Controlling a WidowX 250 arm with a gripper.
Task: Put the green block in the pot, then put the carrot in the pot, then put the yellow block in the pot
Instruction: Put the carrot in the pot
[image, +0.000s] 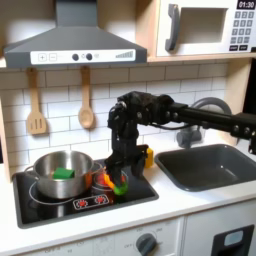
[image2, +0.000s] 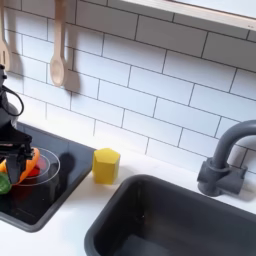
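- Green block (image: 64, 173) already inside the pot (image: 45, 182).
- Gripper (image: 118, 178) low at the carrot (image2: 30, 166), right of the pot in the first exterior view.
- Yellow block (image2: 106, 165) on the desk, further right.
- Risk: the carrot, if carried low, could strike the pot rim and slip out.

White tiled wall (image2: 150, 85), wooden spoons (image: 86, 97) hanging, grey range hood (image: 72, 42), microwave (image: 205, 27), dark sink (image: 208, 165) with faucet (image2: 224, 155).

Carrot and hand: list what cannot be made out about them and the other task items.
- Hand, first exterior view: blur merges it with the carrot, so whether it grips is unclear.
- Hand, second exterior view: cut off by the left edge.
- Yellow block, first exterior view: partly hidden behind the arm.
- Green block in the pot: out of frame in the second exterior view.
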